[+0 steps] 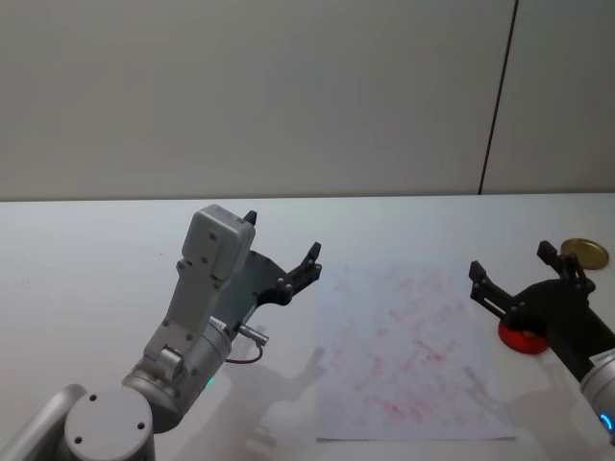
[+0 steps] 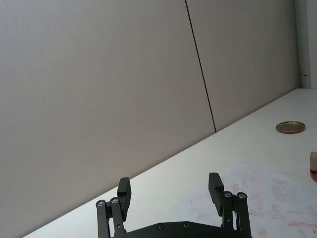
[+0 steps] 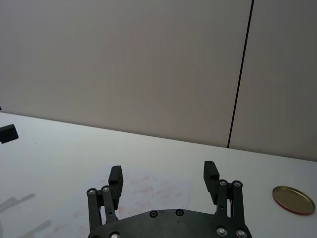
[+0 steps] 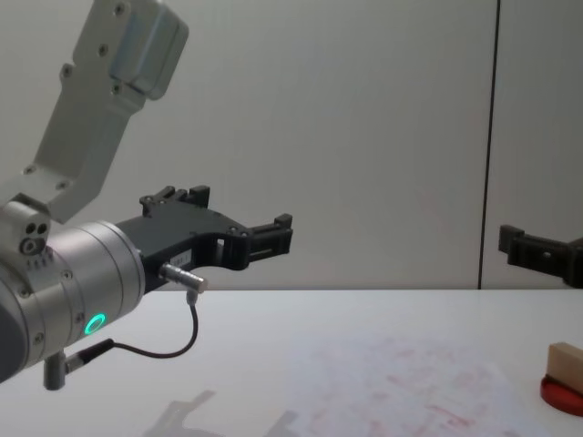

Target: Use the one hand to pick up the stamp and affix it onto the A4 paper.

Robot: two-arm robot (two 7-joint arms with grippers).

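The stamp (image 4: 566,360), a small tan wooden block, stands on a round red ink pad (image 4: 559,397) at the table's right; its edge also shows in the left wrist view (image 2: 313,158). The A4 paper (image 1: 404,346), white with faint red imprints, lies flat in the middle of the table (image 4: 401,378). My right gripper (image 1: 512,259) hovers open above the red pad (image 1: 519,338), hiding the stamp from the head view; nothing is between its fingers (image 3: 210,174). My left gripper (image 1: 282,237) is raised to the left of the paper, open and holding nothing (image 2: 170,188).
A round gold lid (image 1: 584,253) lies flat on the white table at the far right, beyond the ink pad. A grey wall with a dark vertical seam stands behind the table. Bare tabletop (image 1: 86,250) stretches to the left of the paper.
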